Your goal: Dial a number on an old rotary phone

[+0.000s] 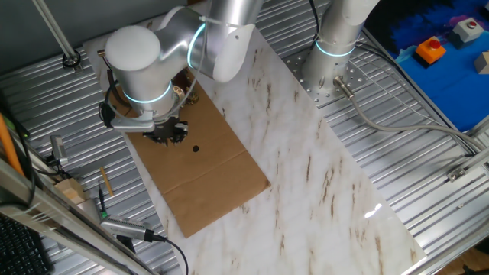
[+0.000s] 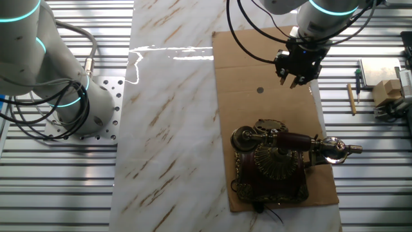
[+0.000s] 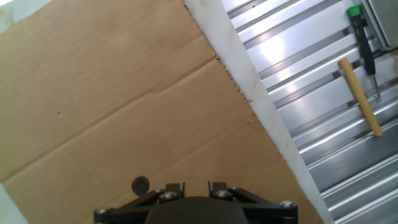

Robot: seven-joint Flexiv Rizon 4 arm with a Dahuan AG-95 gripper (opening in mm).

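The old rotary phone [image 2: 270, 161] is dark brown with brass trim and stands at the near end of a cardboard sheet [image 2: 257, 64], with its handset [image 2: 293, 140] lying across the top. In one fixed view only a bit of the phone [image 1: 183, 90] shows behind the arm. My gripper [image 2: 295, 80] hangs over the cardboard's far right part, well away from the phone and holding nothing. It also shows in both fixed views [image 1: 168, 136]. In the hand view only the finger bases [image 3: 196, 186] show, a small gap between them, tips hidden.
A small dark dot [image 3: 140, 184] marks the cardboard [image 3: 124, 93] near the gripper. A thin tan wooden stick [image 3: 360, 96] and a green-handled tool [image 3: 360, 31] lie on the ribbed metal beside the marble slab. A wooden block [image 2: 386, 92] sits further out.
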